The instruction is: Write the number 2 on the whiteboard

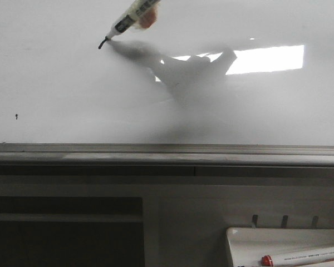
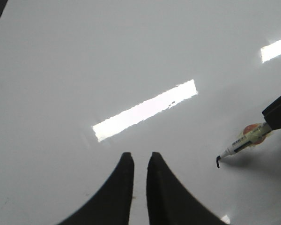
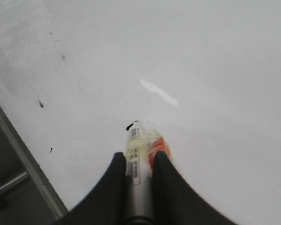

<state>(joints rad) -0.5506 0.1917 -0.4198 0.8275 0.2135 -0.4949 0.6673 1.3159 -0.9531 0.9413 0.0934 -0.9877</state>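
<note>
Pinching a black marker (image 3: 136, 159), the right claw (image 3: 139, 161) presses the tip on the whiteboard (image 1: 72, 72). Only a small black hook (image 1: 103, 43), the start of the number 2, is drawn, high on the board. The left claw (image 2: 140, 161) hangs over bare board, fingers nearly together, holding nothing. A tiny black dot (image 1: 16, 116) sits lower left. Below the grey rail (image 1: 167, 149), a white tray (image 1: 250, 239) holds a red-capped marker (image 1: 303, 257).

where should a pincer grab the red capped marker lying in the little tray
Grip the red-capped marker around mid-barrel, coming from above with the jaws closing across its width. It lies flat and nearly lengthwise in the white tray, so its long sides are exposed and the middle should balance. Its far end is cut off by the frame.
</note>
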